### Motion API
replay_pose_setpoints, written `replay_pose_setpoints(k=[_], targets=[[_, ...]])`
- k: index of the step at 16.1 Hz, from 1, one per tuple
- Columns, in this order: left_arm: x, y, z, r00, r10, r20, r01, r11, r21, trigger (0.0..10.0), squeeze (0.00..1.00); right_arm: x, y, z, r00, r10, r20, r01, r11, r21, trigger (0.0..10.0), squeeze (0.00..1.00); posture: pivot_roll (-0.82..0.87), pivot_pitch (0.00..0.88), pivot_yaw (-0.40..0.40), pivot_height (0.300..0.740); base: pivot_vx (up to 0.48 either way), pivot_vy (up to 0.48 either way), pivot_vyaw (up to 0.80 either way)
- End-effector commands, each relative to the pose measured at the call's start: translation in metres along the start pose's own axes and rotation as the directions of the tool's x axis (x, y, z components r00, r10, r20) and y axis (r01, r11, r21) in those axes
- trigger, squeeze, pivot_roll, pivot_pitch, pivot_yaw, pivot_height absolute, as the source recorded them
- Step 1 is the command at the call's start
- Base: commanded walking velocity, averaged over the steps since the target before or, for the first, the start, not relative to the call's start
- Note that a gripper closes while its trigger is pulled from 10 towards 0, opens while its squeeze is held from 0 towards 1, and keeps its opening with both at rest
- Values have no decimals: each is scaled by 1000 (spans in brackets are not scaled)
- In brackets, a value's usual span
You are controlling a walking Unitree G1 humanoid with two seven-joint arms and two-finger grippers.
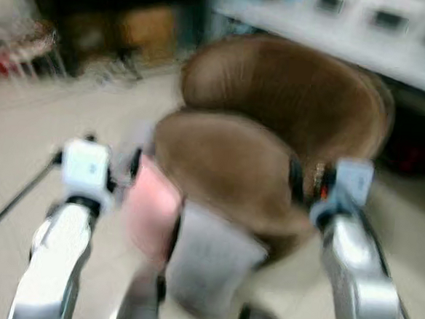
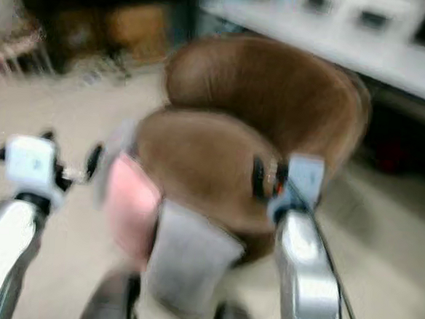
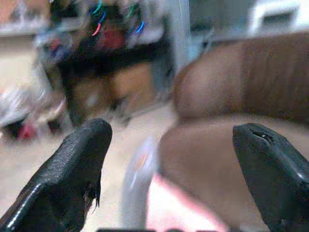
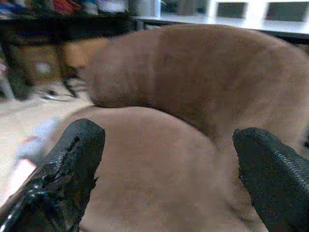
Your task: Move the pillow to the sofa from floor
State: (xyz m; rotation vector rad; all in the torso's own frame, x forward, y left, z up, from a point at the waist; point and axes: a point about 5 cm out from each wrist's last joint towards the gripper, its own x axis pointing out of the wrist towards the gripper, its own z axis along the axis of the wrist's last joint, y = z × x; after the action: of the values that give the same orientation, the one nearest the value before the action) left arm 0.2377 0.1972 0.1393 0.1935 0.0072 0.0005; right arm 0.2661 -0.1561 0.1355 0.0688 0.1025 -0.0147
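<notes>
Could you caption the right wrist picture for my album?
Open right hand poised over the brown sofa, pink pillow blurred beside it.

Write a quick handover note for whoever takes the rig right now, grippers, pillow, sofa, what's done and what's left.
Left gripper: open, empty, raised facing the sofa.
Right gripper: open, empty, over the sofa's seat.
Pillow: pink and grey, low against the sofa's front on the robot's left, not on the seat. Views are blurred.
Done: robot is at the sofa.
Left: grasp the pillow, lift it onto the seat.

Two silver arms are showing, the left arm [image 1: 56,254] and right arm [image 1: 356,275] each ending in a pale boxy wrist, black cables trailing alongside, thick textured black fingers [image 3: 72,176] beyond.
</notes>
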Motion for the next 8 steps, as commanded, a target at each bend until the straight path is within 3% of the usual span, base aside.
replay_pose_setpoints(k=[1,8], targets=[[4,1,1,1000,-4,-6,4,1000,14,10000,0,-2,3,-1,1000,15,-4,-15,1000,4,10000,0,-20,0,-22,620,0,0,0],[-2,1,0,1000,-17,16,17,1000,11,10000,0,-2,2,-4,1000,17,-23,-18,999,-35,10000,0,-22,0,-29,620,0,0,0]])
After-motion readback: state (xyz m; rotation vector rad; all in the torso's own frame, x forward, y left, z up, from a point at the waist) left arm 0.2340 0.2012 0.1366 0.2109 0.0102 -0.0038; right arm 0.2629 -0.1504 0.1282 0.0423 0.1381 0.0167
